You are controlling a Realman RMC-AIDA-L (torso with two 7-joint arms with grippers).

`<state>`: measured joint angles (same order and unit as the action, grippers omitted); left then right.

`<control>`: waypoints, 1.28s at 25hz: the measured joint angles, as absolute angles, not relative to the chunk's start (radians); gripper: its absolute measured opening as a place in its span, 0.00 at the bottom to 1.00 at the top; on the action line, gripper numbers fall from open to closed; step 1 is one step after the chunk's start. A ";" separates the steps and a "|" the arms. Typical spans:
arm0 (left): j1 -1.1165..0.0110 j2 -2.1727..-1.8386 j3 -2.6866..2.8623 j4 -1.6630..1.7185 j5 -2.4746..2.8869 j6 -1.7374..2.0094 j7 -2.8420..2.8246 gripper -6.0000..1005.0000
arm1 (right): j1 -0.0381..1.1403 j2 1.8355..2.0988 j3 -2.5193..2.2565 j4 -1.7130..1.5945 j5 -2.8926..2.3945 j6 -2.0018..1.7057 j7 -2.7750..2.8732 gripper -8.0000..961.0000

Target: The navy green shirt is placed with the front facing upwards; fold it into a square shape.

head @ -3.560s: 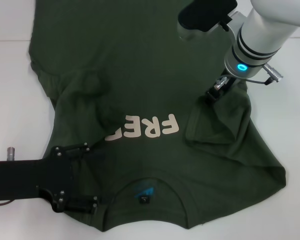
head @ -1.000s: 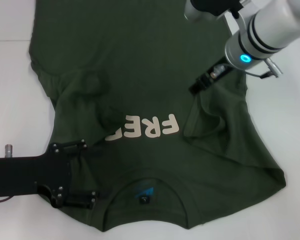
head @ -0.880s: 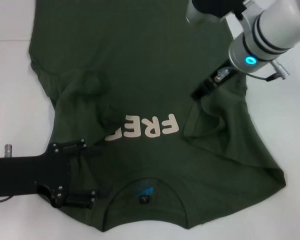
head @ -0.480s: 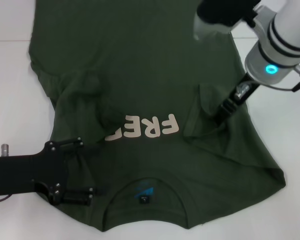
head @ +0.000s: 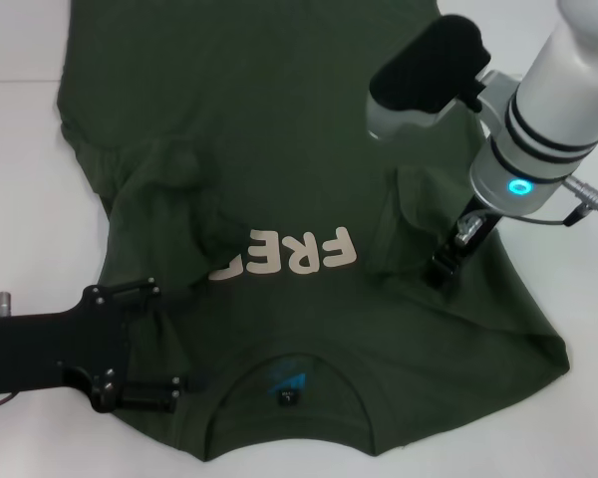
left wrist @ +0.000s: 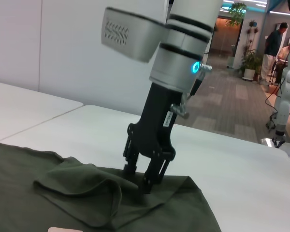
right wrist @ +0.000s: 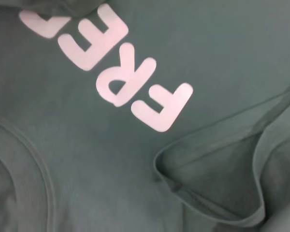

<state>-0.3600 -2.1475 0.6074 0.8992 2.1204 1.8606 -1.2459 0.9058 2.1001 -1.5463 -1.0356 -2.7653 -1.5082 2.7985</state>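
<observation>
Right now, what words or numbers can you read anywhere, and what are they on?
"FRE" in cream letters on the navy green shirt; a fold hides whatever follows.
The small black tag inside the collar has a whitish mark, too small to read.
A white label on the right gripper is too blurred to read.

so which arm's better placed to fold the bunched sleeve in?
Right. The right gripper is planted on the shirt at its folded-over sleeve; the left gripper sits near the collar.
</observation>
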 joint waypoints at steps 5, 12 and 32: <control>-0.357 -2.148 0.607 0.901 2.122 1.861 -1.245 0.89 | 0.910 2.101 -1.559 -1.016 -2.763 -1.498 2.803 0.63; -0.349 -2.148 0.607 0.902 2.125 1.863 -1.243 0.89 | 0.921 2.102 -1.561 -0.937 -2.736 -1.421 2.795 0.29; -0.352 -2.154 0.608 0.901 2.125 1.862 -1.250 0.89 | 0.945 2.095 -1.555 -0.804 -2.739 -1.227 2.736 0.04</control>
